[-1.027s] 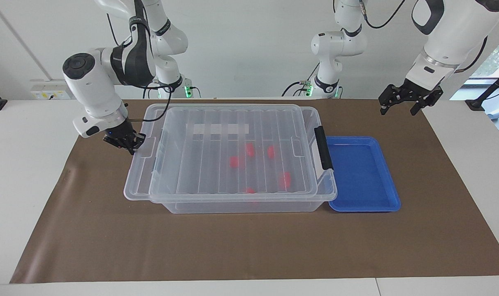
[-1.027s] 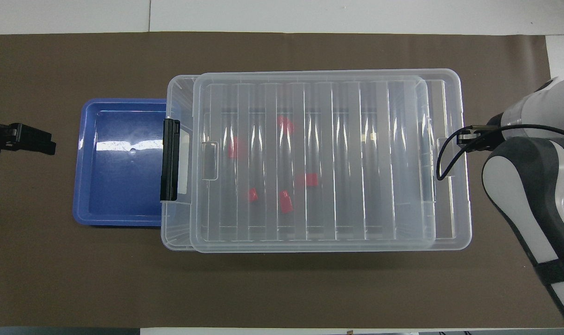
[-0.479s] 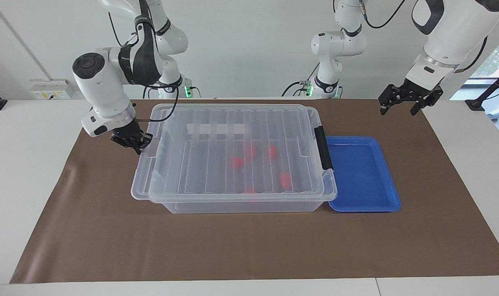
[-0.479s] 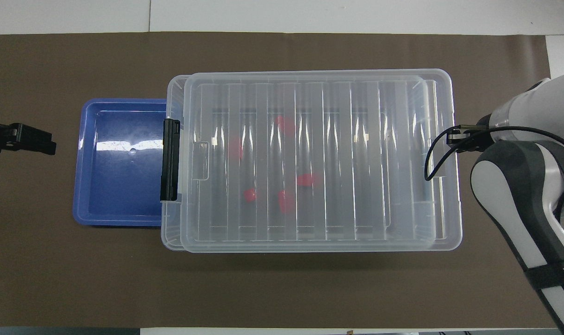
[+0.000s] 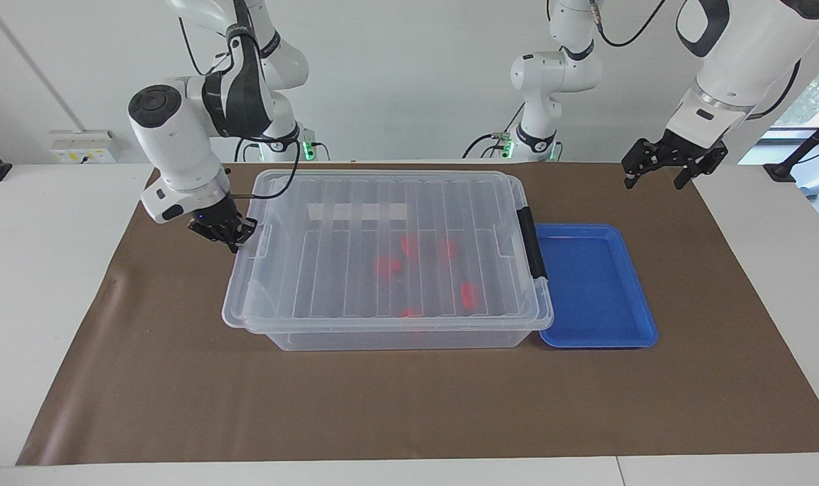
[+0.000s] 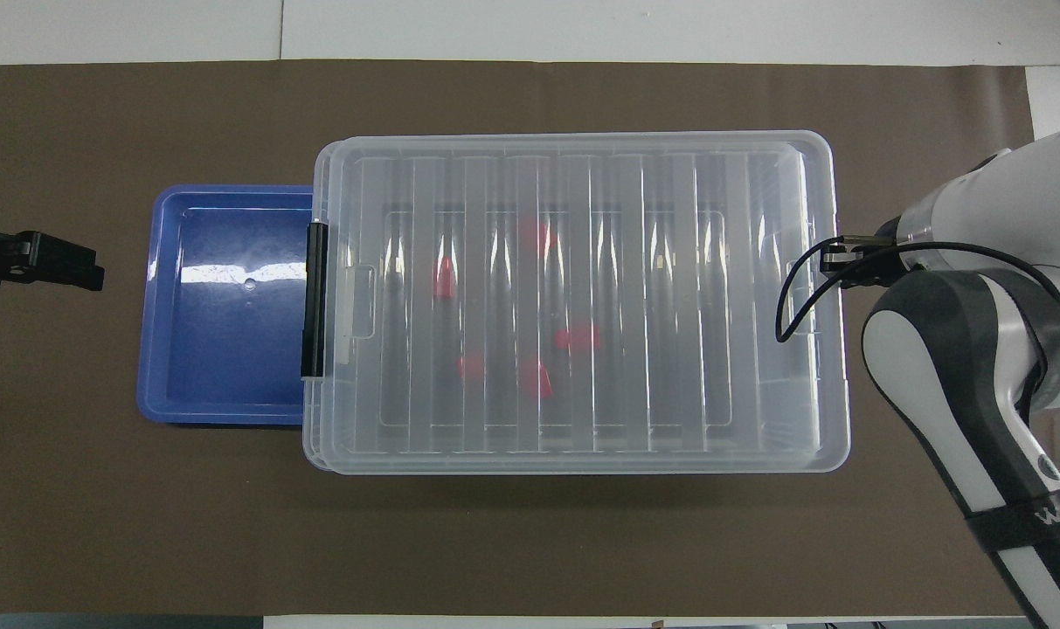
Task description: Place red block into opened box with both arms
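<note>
Right end effector: you see the right end effector (image 5: 228,236) low at the box's end toward the right arm, its fingertips clenched on the lid's end tab.
Left end effector: your left end effector (image 5: 659,173) hangs released, fingers spread, in the air over the brown mat at the left arm's end of the table, well apart from the box; this arm waits.
Right arm pose: the right arm (image 5: 179,145) bends down from its base with the wrist angled toward the box; a black cable loops from the wrist over the lid's edge.
Box: you have a large clear plastic box (image 5: 389,334), rectangular with rounded corners, in the middle of the mat.
Lid: the ribbed clear lid (image 5: 355,270) lies flat on the box and covers it; a black latch (image 5: 532,244) sits at the end toward the left arm, and a white label strip shows through the ribs.
Red blocks: you can see five small red blocks (image 5: 468,295) inside the box, blurred through the lid, on its floor.
Blue tray: a shallow glossy blue tray (image 5: 595,283) lies just beside the box's latch end.
Table: a white table (image 5: 44,270) carries a matte brown mat (image 5: 409,405).
Arm bases: the white bases of the same two arms (image 5: 547,74) stand at the robots' edge.
</note>
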